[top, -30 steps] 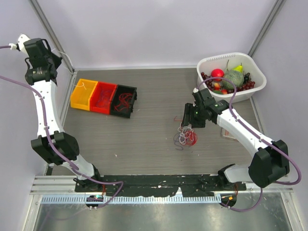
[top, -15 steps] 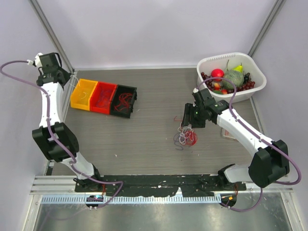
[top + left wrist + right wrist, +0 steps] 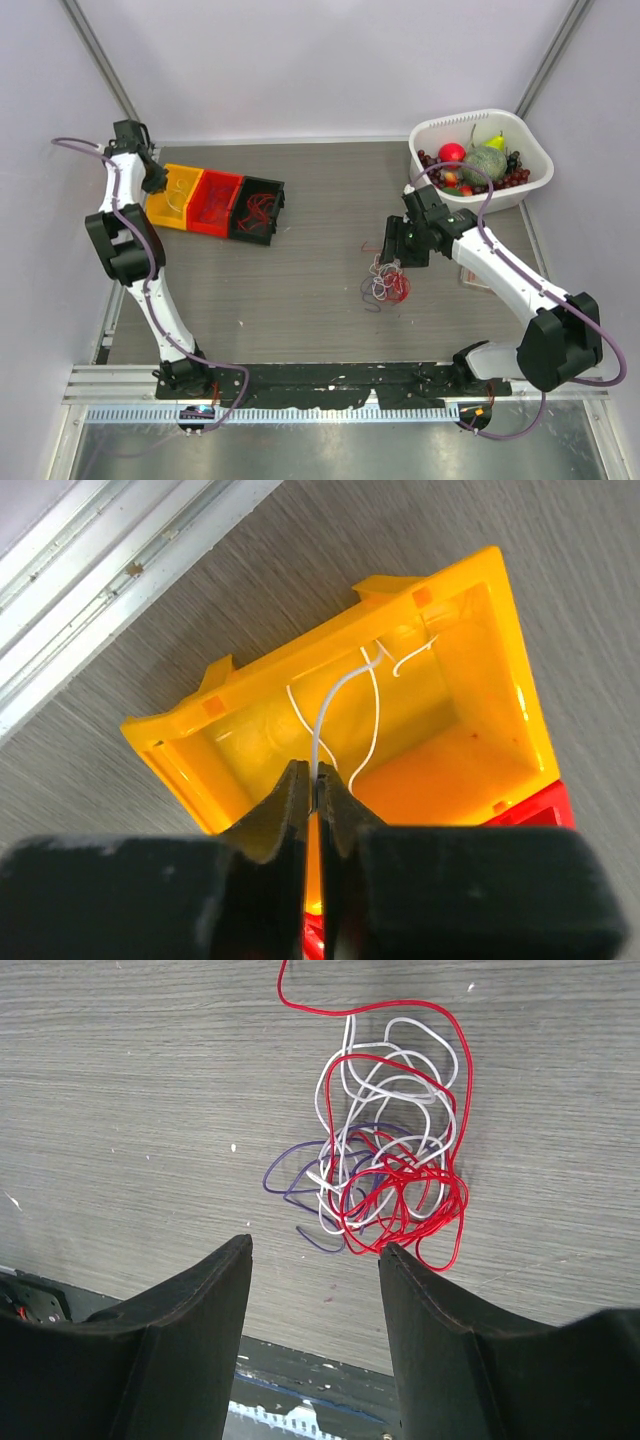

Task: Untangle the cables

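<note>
Pale lilac walls [image 3: 300,70] close in a grey wood-grain surface [image 3: 300,300]. Near its far left corner three small bins sit touching in a row: a yellow bin [image 3: 172,205], a red bin [image 3: 217,203] and a black bin [image 3: 258,208]. The red one holds loose purple strands, the black one loose red strands. At the far right corner stands a white basket [image 3: 497,199] filled with fruit [image 3: 485,163].

The cables [image 3: 386,285] lie on the surface a little right of its middle, well apart from the bins. They form a loose knot of red, white and purple strands. The red loops crowd its near side, and one red strand trails away toward the far edge.

The right pincer [image 3: 315,1247] hangs just over the tangle with its jaws spread wide and nothing between them. In the right wrist view the tip of one finger [image 3: 440,1350] sits right beside the lowest red loop. It does not touch the loop.

The left arm reaches to the far left corner. The left pincer [image 3: 316,772] hangs over the open yellow bin, pinched nearly together on a thin white wire [image 3: 335,700]. The wire curves from the fingertips down into the bin. Two more white wires [image 3: 377,715] lie on the bin's floor near its far wall.
</note>
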